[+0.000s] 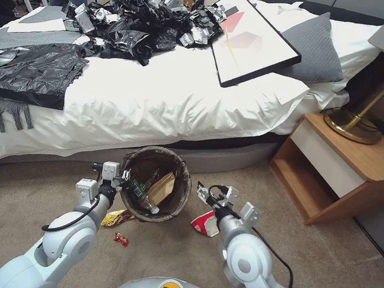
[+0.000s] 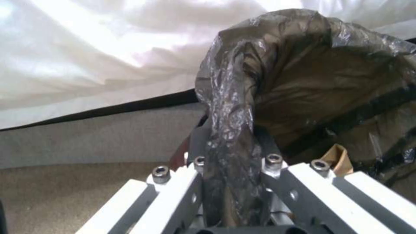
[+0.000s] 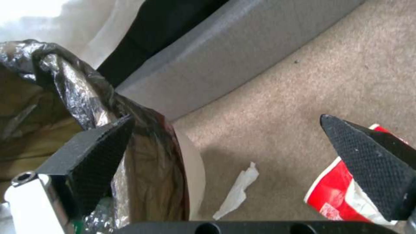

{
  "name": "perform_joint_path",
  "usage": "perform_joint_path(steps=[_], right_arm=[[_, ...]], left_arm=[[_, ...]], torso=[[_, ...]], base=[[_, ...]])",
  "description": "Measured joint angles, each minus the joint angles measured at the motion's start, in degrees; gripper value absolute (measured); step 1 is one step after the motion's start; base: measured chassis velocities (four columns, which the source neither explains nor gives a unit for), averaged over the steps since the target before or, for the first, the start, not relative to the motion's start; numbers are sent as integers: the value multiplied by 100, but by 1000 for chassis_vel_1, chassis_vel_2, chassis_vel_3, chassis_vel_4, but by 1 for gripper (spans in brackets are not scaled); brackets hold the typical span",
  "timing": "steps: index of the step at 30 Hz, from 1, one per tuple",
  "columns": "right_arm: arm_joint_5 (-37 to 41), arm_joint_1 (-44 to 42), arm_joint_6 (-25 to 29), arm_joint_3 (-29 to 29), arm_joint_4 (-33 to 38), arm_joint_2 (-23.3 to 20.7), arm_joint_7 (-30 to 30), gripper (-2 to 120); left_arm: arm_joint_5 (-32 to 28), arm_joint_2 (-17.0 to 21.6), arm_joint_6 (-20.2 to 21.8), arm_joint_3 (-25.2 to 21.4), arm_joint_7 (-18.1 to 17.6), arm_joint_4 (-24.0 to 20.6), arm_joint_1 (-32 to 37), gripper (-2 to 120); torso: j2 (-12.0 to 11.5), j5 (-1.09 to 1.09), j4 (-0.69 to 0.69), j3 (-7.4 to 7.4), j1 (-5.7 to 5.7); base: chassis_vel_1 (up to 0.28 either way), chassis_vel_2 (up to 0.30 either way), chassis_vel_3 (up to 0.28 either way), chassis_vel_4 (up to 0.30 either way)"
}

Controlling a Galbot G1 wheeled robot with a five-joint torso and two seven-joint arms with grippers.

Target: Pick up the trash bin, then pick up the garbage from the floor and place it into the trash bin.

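The trash bin [image 1: 179, 199], lined with a dark bag, sits in front of the bed; a brown paper bag [image 1: 162, 188] and a clear bottle [image 1: 140, 193] lie inside it. My left gripper [image 1: 125, 176] is shut on the bin's bag-covered rim [image 2: 229, 143]. My right gripper [image 1: 205, 193] stands open just right of the bin [image 3: 78, 84], its fingers [image 3: 368, 162] spread above the carpet. On the floor lie a red-and-white cup [image 1: 204, 224], also under the right gripper [image 3: 333, 191], a white tissue [image 3: 238, 188], a yellow wrapper [image 1: 116, 218] and a red scrap [image 1: 121, 238].
The bed [image 1: 160, 100], with black bags [image 1: 137, 25] and a framed picture [image 1: 251, 37] on it, runs close behind the bin. A wooden nightstand [image 1: 342, 171] with a lamp [image 1: 353, 125] stands to the right. Open carpet lies right of the cup.
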Motion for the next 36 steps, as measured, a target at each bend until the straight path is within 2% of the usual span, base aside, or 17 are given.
perform_joint_path(steps=[1,4,6,11,36], right_arm=[[0,0,0,0,0,0,0,100],[449,310,-18,-205,-369,422,347,100],[481,333,-18,-219,-406,454,372,100],[572,692,100,-405,-1217,861,560,100],[560,591,234,45,-1544,860,539,100]], left_arm=[[0,0,0,0,0,0,0,6],[1,-11,0,2,-1,11,-2,6],[2,-12,0,3,-1,13,-3,6],[4,-27,0,5,-3,23,-6,6],[-35,11,-17,26,1,116,-118,6]], torso=[[0,0,0,0,0],[0,1,1,0,0],[0,-1,-1,0,0],[0,2,1,0,0],[0,1,0,0,0]], base=[[0,0,0,0],[0,0,0,0],[0,0,0,0],[0,0,0,0],[0,0,0,0]])
